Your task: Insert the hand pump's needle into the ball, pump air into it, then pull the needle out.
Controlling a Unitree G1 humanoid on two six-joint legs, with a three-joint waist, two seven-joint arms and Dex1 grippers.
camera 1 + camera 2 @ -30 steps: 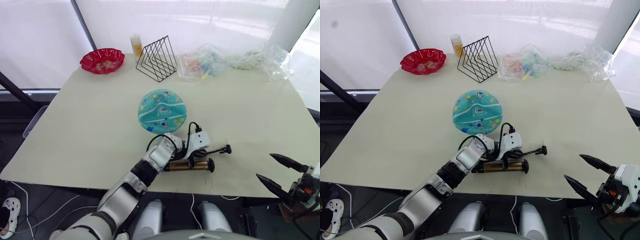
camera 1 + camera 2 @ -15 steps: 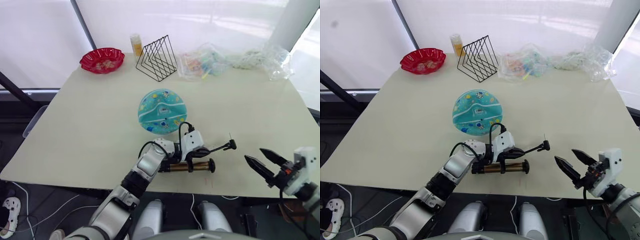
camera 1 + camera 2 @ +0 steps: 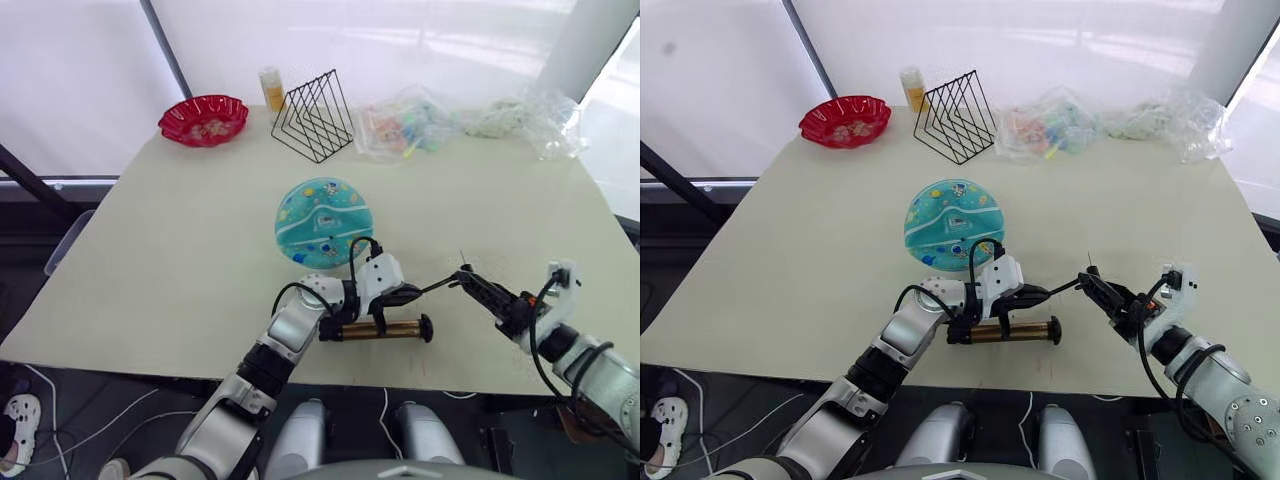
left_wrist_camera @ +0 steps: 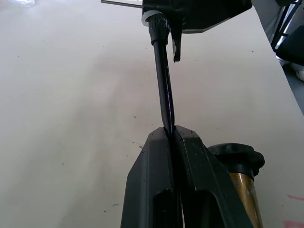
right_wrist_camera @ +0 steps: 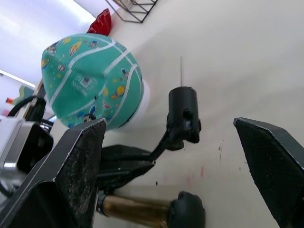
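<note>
- Eye views: the ball (image 3: 323,222) sat near the middle of the tabletop (image 3: 150,230). Just in front of it, towards the near edge, lay the pump (image 3: 378,329), its bronze barrel lengthwise along that edge.
- The left gripper (image 3: 405,294) sat just above the barrel, its fingers pinched shut on the hose (image 3: 437,285), which ran from it towards the robot's right.
- The right gripper (image 3: 474,287) reached in from the right, its tips at the hose's black end fitting (image 3: 462,277) — the needle (image 3: 461,259) stood up from that fitting as a thin pin.
- At the far edge stood a red dish (image 3: 203,119), a wire rack (image 3: 314,116), a small bottle (image 3: 271,89) and some plastic bags (image 3: 470,118).
- Left wrist view: the two fingers (image 4: 154,190) were pressed together on the hose, which led straight away to the fitting; the pump's black cap and bronze barrel lay just beside them.
- Right wrist view: the fingers (image 5: 76,175) were spread wide — the fitting hung between them, touching neither, with the needle pointing away. The ball lay beyond, the pump nearer.
</note>
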